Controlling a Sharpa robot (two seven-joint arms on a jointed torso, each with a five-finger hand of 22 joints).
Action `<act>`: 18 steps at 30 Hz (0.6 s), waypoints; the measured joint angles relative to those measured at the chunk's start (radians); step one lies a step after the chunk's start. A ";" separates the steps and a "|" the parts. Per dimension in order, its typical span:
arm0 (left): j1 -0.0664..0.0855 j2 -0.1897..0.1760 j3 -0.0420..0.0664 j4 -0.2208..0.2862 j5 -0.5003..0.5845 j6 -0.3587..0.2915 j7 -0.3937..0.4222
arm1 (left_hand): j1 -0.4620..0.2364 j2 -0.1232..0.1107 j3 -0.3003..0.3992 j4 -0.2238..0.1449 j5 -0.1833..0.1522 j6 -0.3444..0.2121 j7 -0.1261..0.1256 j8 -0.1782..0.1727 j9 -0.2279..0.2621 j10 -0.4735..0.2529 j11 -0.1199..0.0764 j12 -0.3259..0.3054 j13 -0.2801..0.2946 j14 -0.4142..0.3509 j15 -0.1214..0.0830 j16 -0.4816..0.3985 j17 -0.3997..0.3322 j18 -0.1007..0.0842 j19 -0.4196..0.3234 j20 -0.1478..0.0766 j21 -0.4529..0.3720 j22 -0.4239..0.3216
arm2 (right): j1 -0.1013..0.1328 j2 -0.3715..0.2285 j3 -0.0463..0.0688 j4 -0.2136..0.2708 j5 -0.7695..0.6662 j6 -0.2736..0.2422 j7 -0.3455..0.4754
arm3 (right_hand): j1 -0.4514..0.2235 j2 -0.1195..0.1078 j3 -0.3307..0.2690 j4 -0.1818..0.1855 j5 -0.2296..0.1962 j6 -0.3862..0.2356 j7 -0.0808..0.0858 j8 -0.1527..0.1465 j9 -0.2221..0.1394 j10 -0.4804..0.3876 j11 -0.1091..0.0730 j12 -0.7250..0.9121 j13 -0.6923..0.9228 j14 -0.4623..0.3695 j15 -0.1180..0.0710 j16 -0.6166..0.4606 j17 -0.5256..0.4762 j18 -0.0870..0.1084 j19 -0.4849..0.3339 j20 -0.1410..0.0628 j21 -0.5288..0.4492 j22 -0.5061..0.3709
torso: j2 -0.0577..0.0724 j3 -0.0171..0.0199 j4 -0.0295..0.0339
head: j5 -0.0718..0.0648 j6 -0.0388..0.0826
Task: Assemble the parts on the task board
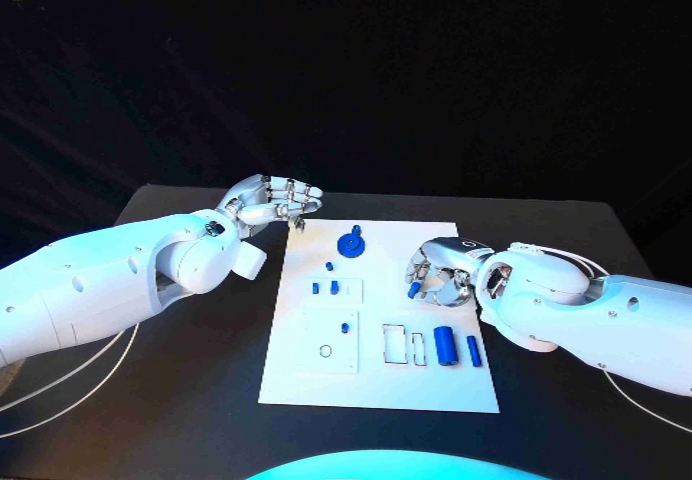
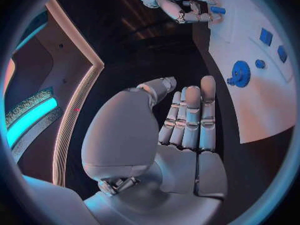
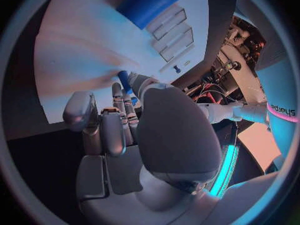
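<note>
The white task board (image 1: 378, 385) lies in the middle of the black table. My right hand (image 1: 440, 272) hovers over the board's right side and pinches a small blue peg (image 1: 414, 290) between thumb and fingers; the peg (image 3: 124, 80) also shows in the right wrist view. My left hand (image 1: 274, 205) hangs by the board's far left corner, holding nothing, its fingers (image 2: 190, 117) lying side by side. A blue gear (image 1: 352, 243) sits near the board's far edge. Two blue cylinders (image 1: 446, 346) lie at the near right, beside empty slots (image 1: 394, 343).
Small blue pieces (image 1: 335, 287) sit on the board's left half, with one more (image 1: 346, 326) nearer to me. The left wrist view shows the gear (image 2: 240, 74), the board (image 2: 262, 110) and my right hand (image 2: 178, 5). Bare black table surrounds the board.
</note>
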State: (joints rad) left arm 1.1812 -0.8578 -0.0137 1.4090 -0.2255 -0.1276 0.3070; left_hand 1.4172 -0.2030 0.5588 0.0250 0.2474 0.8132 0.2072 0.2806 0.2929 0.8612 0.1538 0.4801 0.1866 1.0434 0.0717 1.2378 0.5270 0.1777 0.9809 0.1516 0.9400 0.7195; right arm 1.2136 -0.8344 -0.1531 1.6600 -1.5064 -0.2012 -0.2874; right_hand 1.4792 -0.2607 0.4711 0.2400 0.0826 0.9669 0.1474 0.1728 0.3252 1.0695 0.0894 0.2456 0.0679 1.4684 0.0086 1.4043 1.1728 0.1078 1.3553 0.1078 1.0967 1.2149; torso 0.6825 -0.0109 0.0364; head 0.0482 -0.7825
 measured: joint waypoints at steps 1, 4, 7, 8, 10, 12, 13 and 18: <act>0.000 0.000 0.000 0.000 0.000 0.000 0.000 | 0.000 0.000 0.000 0.000 0.000 0.000 0.000 0.000 0.000 0.000 0.000 0.000 0.000 0.000 0.000 0.000 0.000 0.000 0.000 0.000 0.000 0.000 | 0.000 0.000 0.000 0.000 0.000 0.000 0.000 | 0.000 0.000 0.000 0.000 0.000 0.000 0.000 0.000 0.000 0.000 0.000 0.000 0.000 0.000 0.000 0.000 0.000 0.000 0.000 0.000 0.000 0.000 | 0.000 0.0001 -0.0002 | 0.000 0.000; 0.000 0.000 0.000 0.000 0.000 0.000 0.000 | 0.000 0.000 0.000 0.000 0.000 0.000 0.000 0.000 0.000 0.000 0.000 0.000 0.000 0.000 0.000 0.000 0.000 0.000 0.000 0.000 0.000 0.000 | 0.000 0.000 0.000 0.000 0.000 0.000 -0.001 | -0.007 0.007 0.003 0.002 0.000 0.000 0.000 0.000 0.000 0.000 0.000 0.000 0.000 0.000 0.000 0.000 -0.004 0.000 0.000 0.000 0.000 0.001 | 0.000 0.0002 -0.0002 | 0.000 0.000; 0.000 0.000 0.000 0.000 0.000 0.000 0.000 | -0.004 0.004 0.000 0.000 0.000 0.000 0.000 0.000 0.000 0.000 0.000 0.000 0.000 0.000 0.000 0.000 -0.001 0.000 0.000 0.000 0.000 0.000 | -0.001 0.000 0.000 0.001 0.000 -0.001 -0.001 | -0.027 0.020 0.011 0.005 0.000 0.002 -0.002 0.000 0.004 0.002 0.000 0.000 0.003 0.000 0.000 0.000 -0.004 0.000 0.000 0.000 0.000 0.007 | 0.000 0.0003 -0.0002 | 0.000 0.000; 0.000 0.000 0.000 0.000 0.000 0.000 0.000 | -0.004 0.004 0.000 0.000 0.000 0.000 0.000 0.001 0.000 0.000 0.000 0.003 0.000 0.000 0.000 0.000 -0.002 0.000 0.000 0.000 0.000 0.000 | -0.001 0.000 0.000 0.001 0.000 -0.001 -0.001 | -0.031 0.023 0.016 0.005 0.000 0.004 -0.004 0.000 0.005 0.010 -0.002 0.000 0.004 0.000 0.000 0.000 -0.004 0.000 0.000 0.000 0.002 0.010 | 0.000 0.0003 -0.0002 | 0.000 0.000; 0.000 0.000 0.000 0.000 0.000 0.000 0.000 | -0.004 0.004 0.000 0.000 0.000 0.000 0.000 0.004 0.000 0.000 0.000 0.004 0.000 0.000 0.000 0.000 -0.002 0.000 0.000 0.000 0.000 0.000 | -0.002 0.001 0.000 0.002 0.001 -0.003 0.000 | -0.034 0.026 0.016 0.005 0.000 0.005 -0.005 0.001 0.007 0.016 -0.004 0.001 0.005 0.000 0.000 0.000 -0.004 0.000 0.001 -0.001 0.006 0.013 | 0.000 0.0004 -0.0001 | 0.000 -0.001; 0.000 0.000 0.000 0.000 0.000 0.000 0.000 | -0.004 0.004 0.000 0.000 0.000 0.000 0.000 0.004 0.000 0.000 0.000 0.004 0.000 0.000 0.000 0.000 -0.002 0.000 0.000 0.000 0.000 0.000 | -0.002 0.001 0.000 0.002 0.002 -0.006 0.001 | -0.037 0.029 0.019 0.003 0.000 0.014 -0.003 0.005 0.010 0.029 -0.007 0.008 0.007 0.000 0.000 0.000 -0.004 0.000 0.004 -0.004 0.006 0.015 | 0.000 0.0005 0.0001 | -0.001 -0.001; 0.000 0.000 0.000 0.000 -0.001 0.000 0.000 | -0.004 0.004 0.000 0.000 0.000 0.000 0.000 0.004 0.000 0.000 0.000 0.004 0.000 0.000 0.000 0.000 -0.002 0.000 0.000 0.000 0.000 0.000 | -0.003 0.001 0.000 0.002 0.003 -0.007 0.002 | -0.041 0.033 0.022 0.001 -0.002 0.019 -0.005 0.009 0.012 0.037 -0.007 0.008 0.008 0.000 0.000 0.000 -0.004 0.000 0.004 -0.004 0.009 0.016 | 0.000 0.0005 0.0003 | -0.001 -0.001; 0.000 0.000 0.000 0.000 -0.001 0.001 -0.001 | -0.004 0.004 0.000 0.000 0.000 -0.007 0.000 0.004 0.000 -0.003 0.004 0.004 0.000 0.000 0.000 0.000 -0.002 0.000 0.000 0.000 0.000 0.000 | -0.004 0.002 0.000 0.001 0.005 -0.015 0.003 | -0.049 0.041 0.041 -0.014 -0.011 0.053 -0.010 0.029 0.023 0.089 -0.016 0.026 0.017 0.000 -0.011 0.000 0.000 0.000 0.017 -0.009 0.019 0.028 | 0.000 0.0003 0.0004 | -0.001 -0.002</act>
State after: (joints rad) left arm 1.1811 -0.8577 -0.0137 1.4085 -0.2261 -0.1271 0.3063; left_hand 1.4132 -0.1991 0.5589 0.0249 0.2474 0.8061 0.2072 0.2844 0.2929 0.8577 0.1573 0.4844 0.1866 1.0434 0.0717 1.2378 0.5250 0.1777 0.9809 0.1516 0.9400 0.7195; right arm 1.2092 -0.8321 -0.1532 1.6607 -1.5015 -0.2163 -0.2846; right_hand 1.4302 -0.2196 0.5126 0.2261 0.0715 1.0197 0.1378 0.2017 0.3482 1.1582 0.0731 0.2719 0.0849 1.4684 -0.0022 1.4043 1.1728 0.1080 1.3719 0.0986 1.1154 1.2429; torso 0.6825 -0.0106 0.0368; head 0.0468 -0.7845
